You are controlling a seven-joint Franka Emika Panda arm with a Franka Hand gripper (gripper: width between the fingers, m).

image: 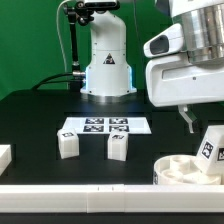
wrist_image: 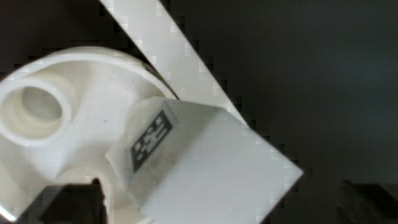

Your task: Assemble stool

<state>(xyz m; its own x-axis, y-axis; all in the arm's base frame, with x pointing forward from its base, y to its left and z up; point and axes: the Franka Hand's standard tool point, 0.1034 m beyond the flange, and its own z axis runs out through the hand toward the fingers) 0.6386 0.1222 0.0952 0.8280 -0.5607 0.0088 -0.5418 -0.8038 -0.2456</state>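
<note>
The pincer [image: 189, 120] hangs released beside the leg [image: 210, 146], which stands tilted on the round seat [image: 178, 172] at the exterior view's right of the bench [image: 40, 110]. The leg is probably light, stiff, slick plastic, so clamp its flat sides squarely at mid-height.

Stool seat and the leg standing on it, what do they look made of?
The round seat looks like matte white plastic: even opaque colour, soft shading around its moulded sockets. The leg on it seems the same plastic; its black-and-white tag is probably a printed sticker.
</note>
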